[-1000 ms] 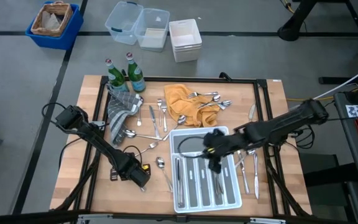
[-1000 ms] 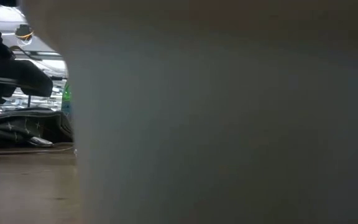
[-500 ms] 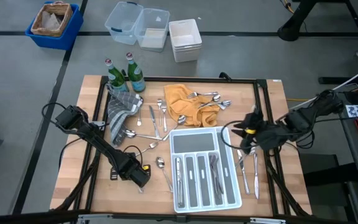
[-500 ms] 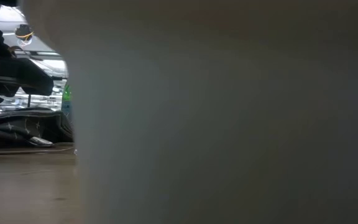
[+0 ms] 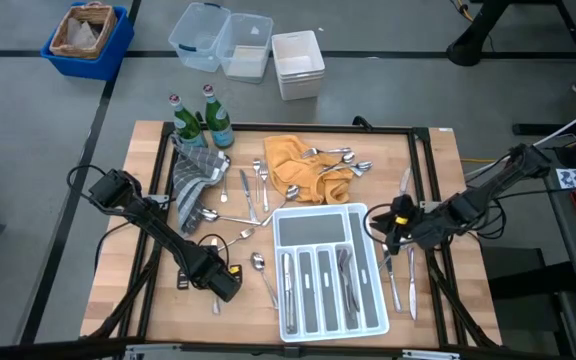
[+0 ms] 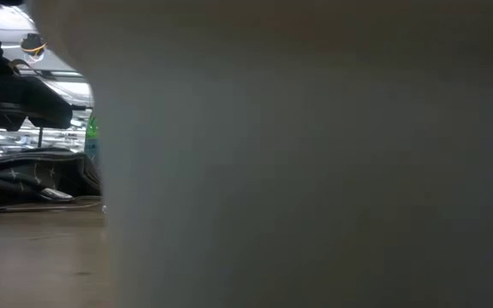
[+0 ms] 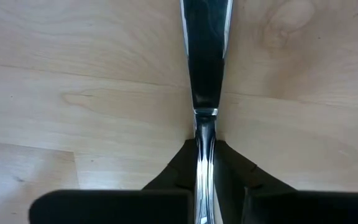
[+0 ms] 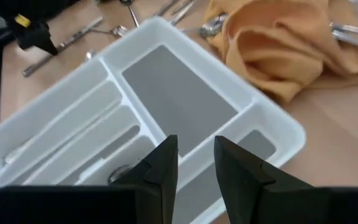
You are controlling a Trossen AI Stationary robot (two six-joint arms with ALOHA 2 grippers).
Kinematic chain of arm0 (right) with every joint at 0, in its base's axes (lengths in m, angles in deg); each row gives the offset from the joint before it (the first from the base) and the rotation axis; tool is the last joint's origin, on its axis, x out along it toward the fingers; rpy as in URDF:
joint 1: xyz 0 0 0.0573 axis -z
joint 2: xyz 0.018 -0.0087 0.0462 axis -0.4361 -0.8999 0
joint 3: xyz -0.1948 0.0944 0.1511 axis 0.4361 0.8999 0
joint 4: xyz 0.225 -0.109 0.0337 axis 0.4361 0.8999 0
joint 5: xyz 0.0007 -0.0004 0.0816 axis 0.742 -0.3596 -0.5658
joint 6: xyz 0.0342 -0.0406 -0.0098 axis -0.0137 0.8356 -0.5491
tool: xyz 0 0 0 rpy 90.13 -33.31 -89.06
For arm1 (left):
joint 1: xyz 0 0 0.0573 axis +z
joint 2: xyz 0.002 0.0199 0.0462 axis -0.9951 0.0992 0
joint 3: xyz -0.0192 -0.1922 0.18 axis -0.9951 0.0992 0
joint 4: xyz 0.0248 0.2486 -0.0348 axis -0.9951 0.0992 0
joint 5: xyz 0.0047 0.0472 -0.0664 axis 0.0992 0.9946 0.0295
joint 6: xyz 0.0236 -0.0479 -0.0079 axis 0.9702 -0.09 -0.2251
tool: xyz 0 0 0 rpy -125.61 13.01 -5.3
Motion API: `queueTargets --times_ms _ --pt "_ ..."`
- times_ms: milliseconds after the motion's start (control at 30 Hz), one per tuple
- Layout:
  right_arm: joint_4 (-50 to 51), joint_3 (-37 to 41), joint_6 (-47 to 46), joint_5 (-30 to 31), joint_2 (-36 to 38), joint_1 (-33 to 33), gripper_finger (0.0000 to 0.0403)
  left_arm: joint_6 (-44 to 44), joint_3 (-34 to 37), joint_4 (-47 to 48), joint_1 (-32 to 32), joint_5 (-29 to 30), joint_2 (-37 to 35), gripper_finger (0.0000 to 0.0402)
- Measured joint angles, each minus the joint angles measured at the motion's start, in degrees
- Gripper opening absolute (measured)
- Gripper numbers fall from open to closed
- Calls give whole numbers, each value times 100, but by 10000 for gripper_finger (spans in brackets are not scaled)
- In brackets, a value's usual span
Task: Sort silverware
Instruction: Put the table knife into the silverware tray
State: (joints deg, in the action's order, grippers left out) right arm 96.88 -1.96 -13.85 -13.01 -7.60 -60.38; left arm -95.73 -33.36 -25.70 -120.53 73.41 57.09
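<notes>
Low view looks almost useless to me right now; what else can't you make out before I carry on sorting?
- Low view: a pale blurred surface close to the lens fills most of it; only a strip at the left shows past it.
- Left wrist view: the slim shiny metal utensil between the left gripper jaws is cut off by the edge; fork, spoon or knife is unclear.
- High view: pieces inside the white compartmented plastic tray are too small to identify.

A pale blur fills most of my low view. The knife (image 7: pixel 205 81) pinched between my left fingers (image 7: pixel 174 173) runs off at twelve o'clock.
</notes>
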Motion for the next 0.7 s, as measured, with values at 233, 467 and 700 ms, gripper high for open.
queueTargets --times_ms 233,467,700 --pt "-778 533 -19 -34 -50 2 106 176 30 -77 -4 110 -235 17" --pt "-842 549 -17 -33 -50 2 106 468 21 -495 -4 328 -417 22" --pt "-841 549 -17 -32 -52 2 106 745 13 -1328 0 753 -429 22"
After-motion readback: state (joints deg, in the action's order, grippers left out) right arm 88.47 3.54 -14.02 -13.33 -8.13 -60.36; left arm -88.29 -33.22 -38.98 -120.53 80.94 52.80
